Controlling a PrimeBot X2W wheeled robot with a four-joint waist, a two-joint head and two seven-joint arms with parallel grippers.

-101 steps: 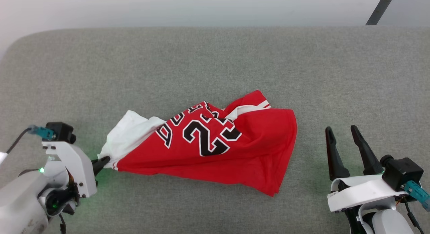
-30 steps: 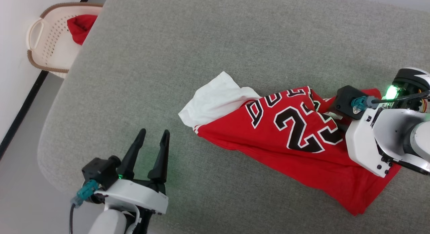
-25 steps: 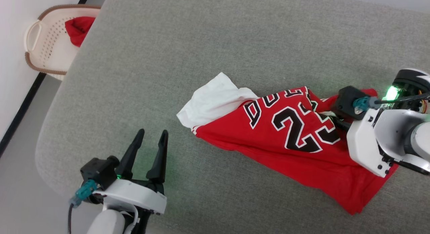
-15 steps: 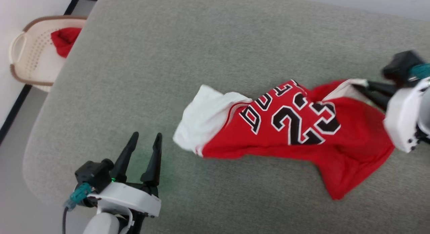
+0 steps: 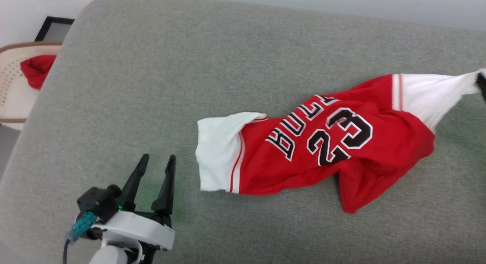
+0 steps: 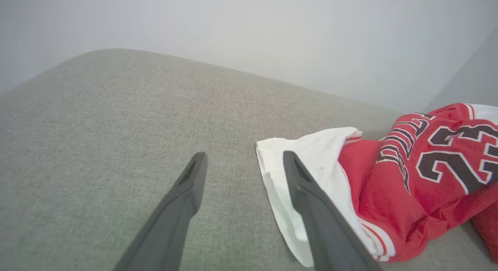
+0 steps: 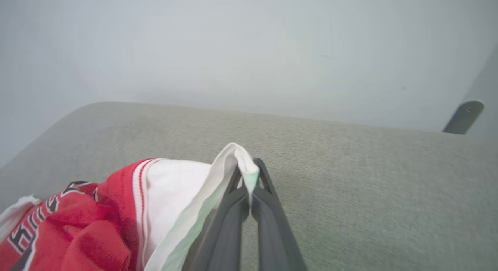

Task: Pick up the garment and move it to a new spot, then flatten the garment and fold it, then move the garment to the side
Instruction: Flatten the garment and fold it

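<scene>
Pulled out longer than a moment ago, the garment (image 5: 326,150) lies rumpled right of centre on the grey woven cushion (image 5: 152,85), its far white sleeve drawn taut. The right wrist view makes the grip plain: the right gripper (image 7: 249,175) is pinched tight on that sleeve's folded hem. The left gripper (image 5: 158,157) stands spread and empty beside the near sleeve. The head view takes in a perforated cream basket (image 5: 11,97) with a red bundle (image 5: 36,68).
</scene>
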